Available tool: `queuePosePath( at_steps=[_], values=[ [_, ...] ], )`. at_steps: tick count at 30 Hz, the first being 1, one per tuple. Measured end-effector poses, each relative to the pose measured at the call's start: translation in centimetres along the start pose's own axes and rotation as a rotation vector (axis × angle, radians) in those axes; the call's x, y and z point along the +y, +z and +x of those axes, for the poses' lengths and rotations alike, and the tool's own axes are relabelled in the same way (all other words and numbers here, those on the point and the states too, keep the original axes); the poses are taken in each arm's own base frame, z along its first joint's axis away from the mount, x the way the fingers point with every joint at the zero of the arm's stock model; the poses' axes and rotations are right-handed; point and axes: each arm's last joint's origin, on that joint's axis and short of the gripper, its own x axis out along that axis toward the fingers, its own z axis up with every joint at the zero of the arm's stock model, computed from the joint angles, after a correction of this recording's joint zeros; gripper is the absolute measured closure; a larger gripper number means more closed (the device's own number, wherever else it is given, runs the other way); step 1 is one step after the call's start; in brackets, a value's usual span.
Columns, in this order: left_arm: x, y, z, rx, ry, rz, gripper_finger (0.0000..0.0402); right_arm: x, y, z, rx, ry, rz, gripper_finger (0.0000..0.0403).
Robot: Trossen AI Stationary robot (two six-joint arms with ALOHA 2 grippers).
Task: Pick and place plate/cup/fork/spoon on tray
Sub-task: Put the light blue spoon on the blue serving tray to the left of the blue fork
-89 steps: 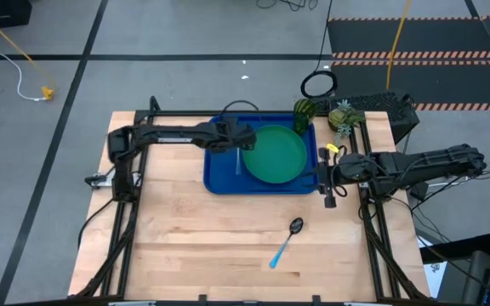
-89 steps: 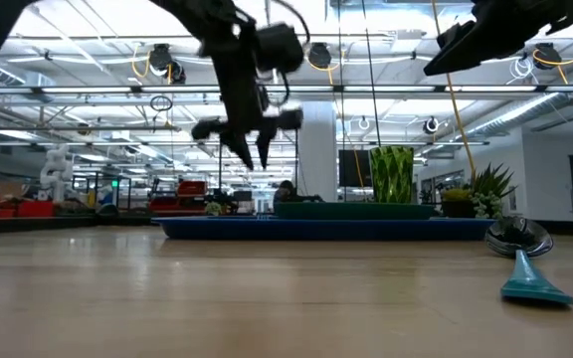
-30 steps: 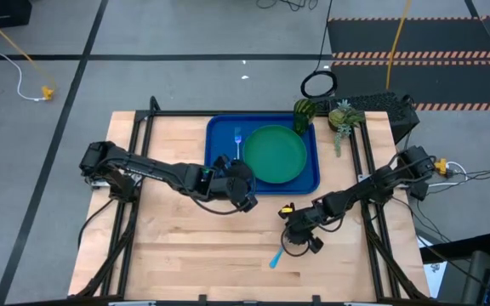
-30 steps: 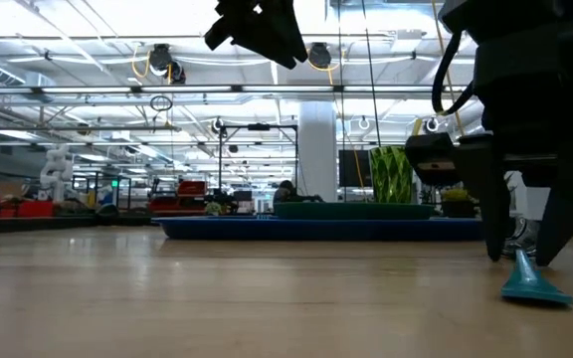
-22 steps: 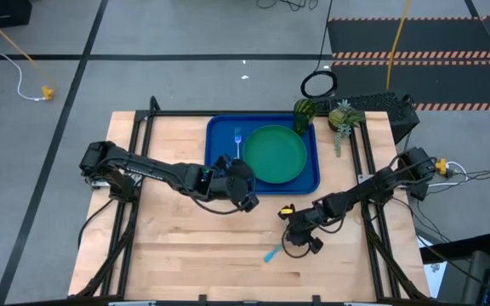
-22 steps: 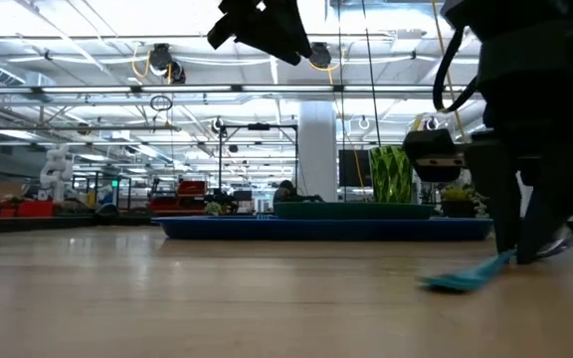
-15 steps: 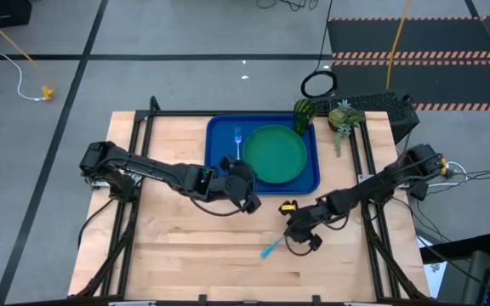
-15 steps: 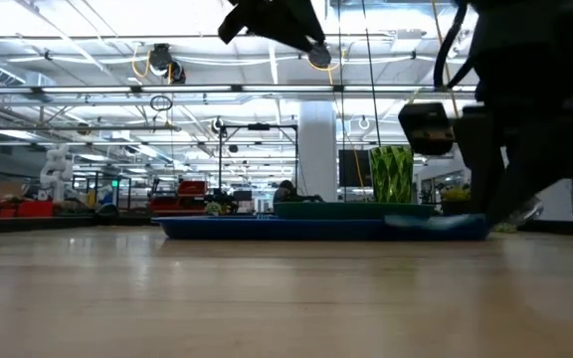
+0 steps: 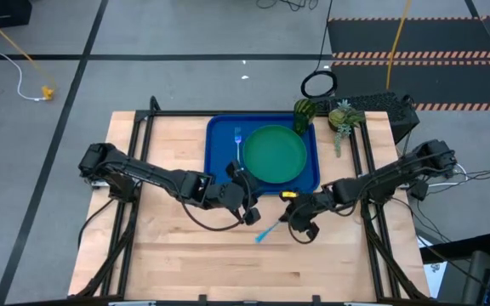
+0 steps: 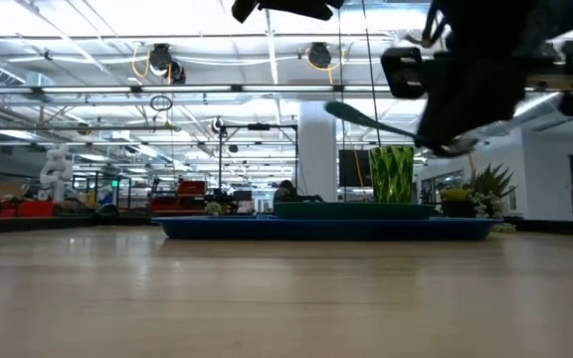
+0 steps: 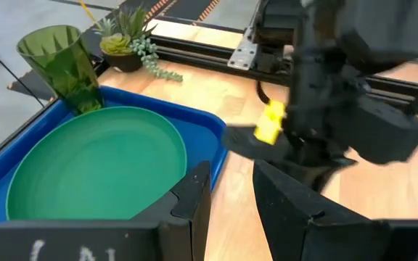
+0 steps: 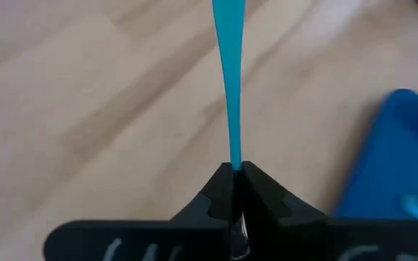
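The spoon (image 9: pixel 267 229) has left the desk (image 9: pixel 177 263): half a second ago its handle was level with the tray rim in the low view, and now it hangs high in the air. The right gripper (image 9: pixel 296 223) has its jaws clenched on the spoon and has moved toward the tray (image 9: pixel 215 174); it is now just in front of the tray's near edge. The left gripper (image 9: pixel 247 212) has come forward too and is near the right one, with its jaws released and empty.

The right wrist view alone shows the grip itself: the two fingers (image 12: pixel 216 190) pressed together on the blue handle (image 12: pixel 228 80). The left wrist view shows the plate (image 11: pixel 96 170) lying in the tray and the cup (image 11: pixel 56 65) upright at its far corner. Only the high view shows the fork (image 9: pixel 238 144) clearly, in the tray beside the plate.
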Motion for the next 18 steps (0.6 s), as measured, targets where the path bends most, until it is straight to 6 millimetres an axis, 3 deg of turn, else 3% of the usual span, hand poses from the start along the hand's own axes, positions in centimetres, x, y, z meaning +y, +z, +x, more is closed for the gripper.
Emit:
queuePosePath(
  at_steps=[10,18],
  values=[
    [-0.2,0.5,0.0,-0.044,-0.015,0.023,0.0293,-3.9,2.2,-1.8,-0.005,-0.089,-0.086,0.0399],
    [-1.1,0.6,-0.5,-0.085,-0.044,0.068,0.0293,-5.9,2.9,-2.7,-0.032,-0.151,-0.095,0.0399]
  ],
)
